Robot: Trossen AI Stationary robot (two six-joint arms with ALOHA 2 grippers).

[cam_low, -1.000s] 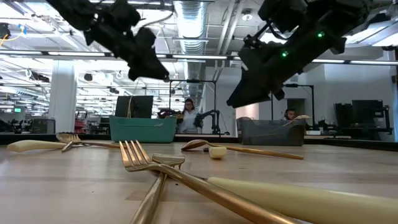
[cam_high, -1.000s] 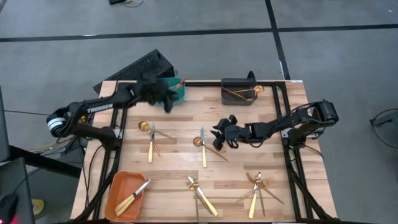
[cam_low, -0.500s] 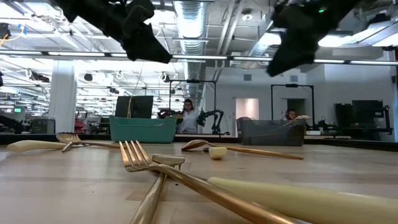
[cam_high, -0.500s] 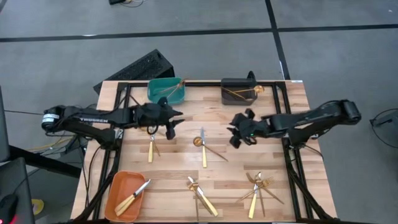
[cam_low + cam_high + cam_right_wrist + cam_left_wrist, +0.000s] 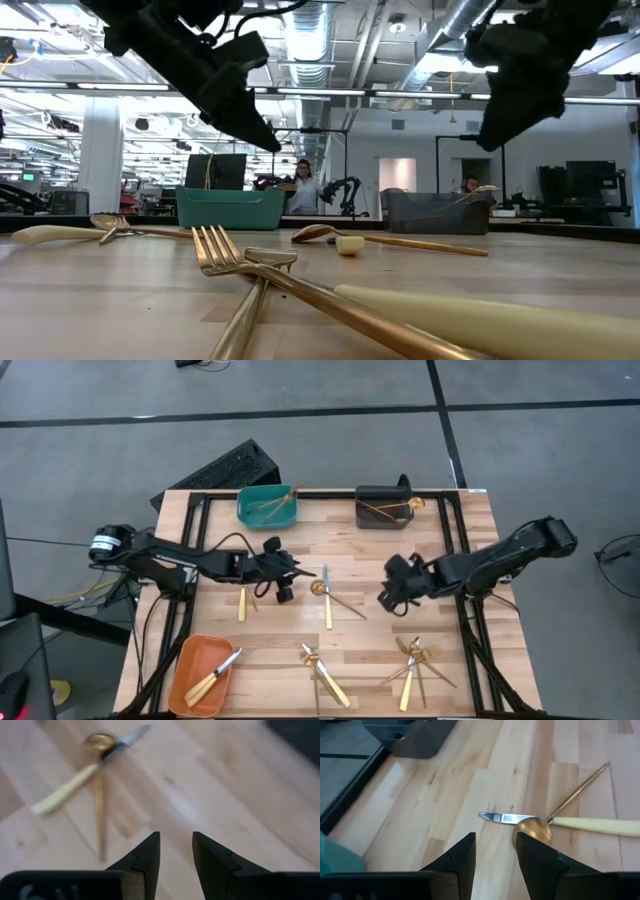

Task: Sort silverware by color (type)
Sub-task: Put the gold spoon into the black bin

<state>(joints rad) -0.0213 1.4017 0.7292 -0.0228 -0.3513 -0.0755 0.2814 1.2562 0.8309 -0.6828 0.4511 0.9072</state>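
The sorting seems only partly done: the teal bin (image 5: 267,506), the dark grey bin (image 5: 386,508) and the orange bin (image 5: 203,674) each hold a few pieces. Four groups of silverware (image 5: 327,594) lie across the middle and bottom of the table (image 5: 440,682). The left gripper (image 5: 283,582) and right gripper (image 5: 392,595) hang near the centre, each with a narrow gap between its fingers and nothing held.

A robotics lab or open industrial workspace: exposed ceiling ducts (image 5: 310,25) and strip lights hang over rows of monitors (image 5: 590,180) and benches, a second robot arm (image 5: 345,190) stands behind, and the wooden table (image 5: 300,625) sits on a smooth grey floor.
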